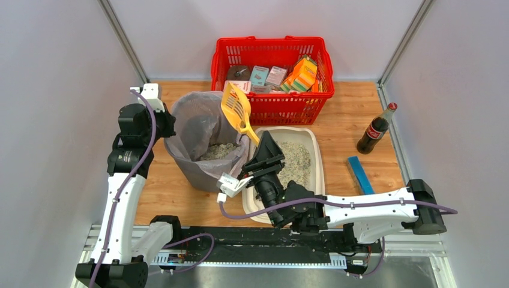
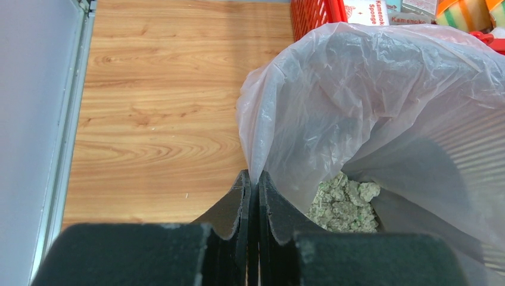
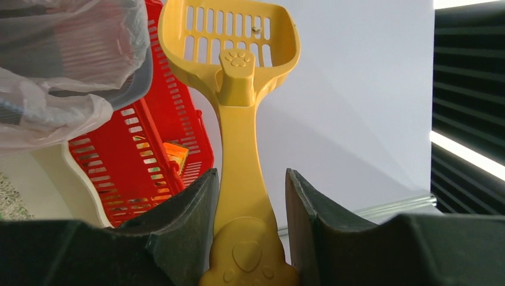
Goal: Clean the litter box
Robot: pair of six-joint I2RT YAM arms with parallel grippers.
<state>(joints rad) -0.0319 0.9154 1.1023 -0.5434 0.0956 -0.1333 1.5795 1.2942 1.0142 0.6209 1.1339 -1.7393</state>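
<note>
The cream-white litter box (image 1: 317, 157) with grey-white granules lies right of the grey bin (image 1: 198, 162); its rim also shows in the right wrist view (image 3: 44, 179). My right gripper (image 1: 262, 147) (image 3: 250, 182) is shut on the handle of a yellow slotted scoop (image 1: 236, 108) (image 3: 238, 89). It holds the scoop raised and empty, by the bin's right rim. My left gripper (image 1: 169, 127) (image 2: 254, 179) is shut on the edge of the clear bag (image 2: 357, 101) at the bin's left rim. Greenish-grey clumps (image 2: 345, 202) lie in the bag.
A red mesh basket (image 1: 271, 41) with boxes and sponges stands at the back, touching the bin and close to the litter box. A cola bottle (image 1: 376, 129) stands at the right. A blue flat object (image 1: 361, 174) lies near it. Walls close the left, right and back.
</note>
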